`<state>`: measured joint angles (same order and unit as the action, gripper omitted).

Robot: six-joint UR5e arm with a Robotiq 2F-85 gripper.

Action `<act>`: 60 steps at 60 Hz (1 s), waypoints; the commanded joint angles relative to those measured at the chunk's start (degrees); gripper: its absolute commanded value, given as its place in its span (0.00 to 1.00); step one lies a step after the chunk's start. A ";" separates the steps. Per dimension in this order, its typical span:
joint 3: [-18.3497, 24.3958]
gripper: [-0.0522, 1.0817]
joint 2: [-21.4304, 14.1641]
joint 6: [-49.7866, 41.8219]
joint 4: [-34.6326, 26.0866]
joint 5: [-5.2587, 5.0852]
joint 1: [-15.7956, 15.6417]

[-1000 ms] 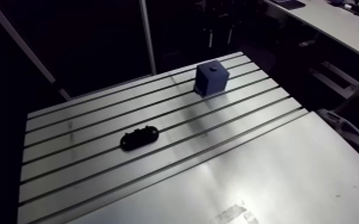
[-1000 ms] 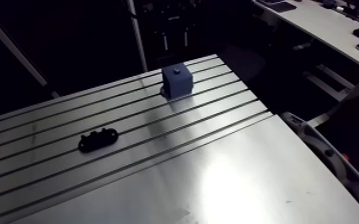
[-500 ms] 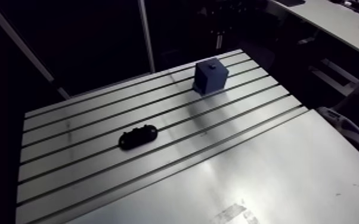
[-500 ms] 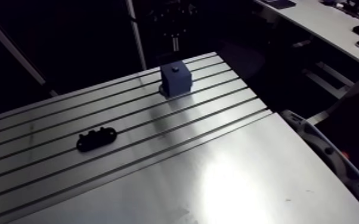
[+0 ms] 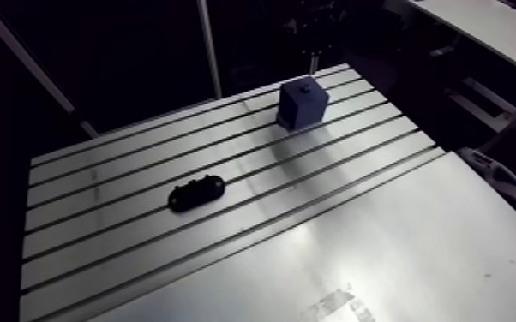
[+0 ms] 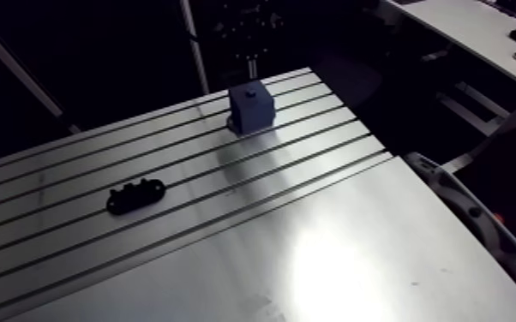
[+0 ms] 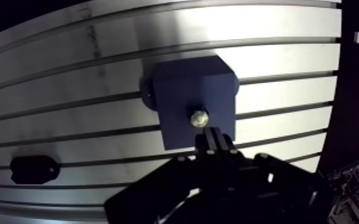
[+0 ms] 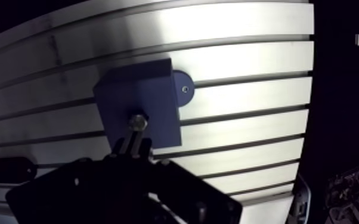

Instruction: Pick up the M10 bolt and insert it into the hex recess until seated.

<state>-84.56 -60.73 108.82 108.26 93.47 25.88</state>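
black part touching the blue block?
No, in the arm view the black part lies well apart from the blue block, with several slots of the table between them.

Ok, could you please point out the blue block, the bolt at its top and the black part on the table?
blue block (image 7: 182, 89), wrist view, its top face.
bolt (image 7: 198, 118), wrist view, its shiny end.
black part (image 5: 197, 192), arm view, middle of its body.
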 commanded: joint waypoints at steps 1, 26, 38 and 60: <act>-0.21 1.00 1.14 0.21 0.33 -1.20 0.05; -0.37 1.00 2.08 0.37 0.33 -1.15 0.14; -0.71 1.00 2.08 0.38 0.24 -0.98 0.23; -1.18 1.00 2.08 0.38 0.40 -0.89 0.23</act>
<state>-85.55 -58.66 109.21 108.55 92.49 26.10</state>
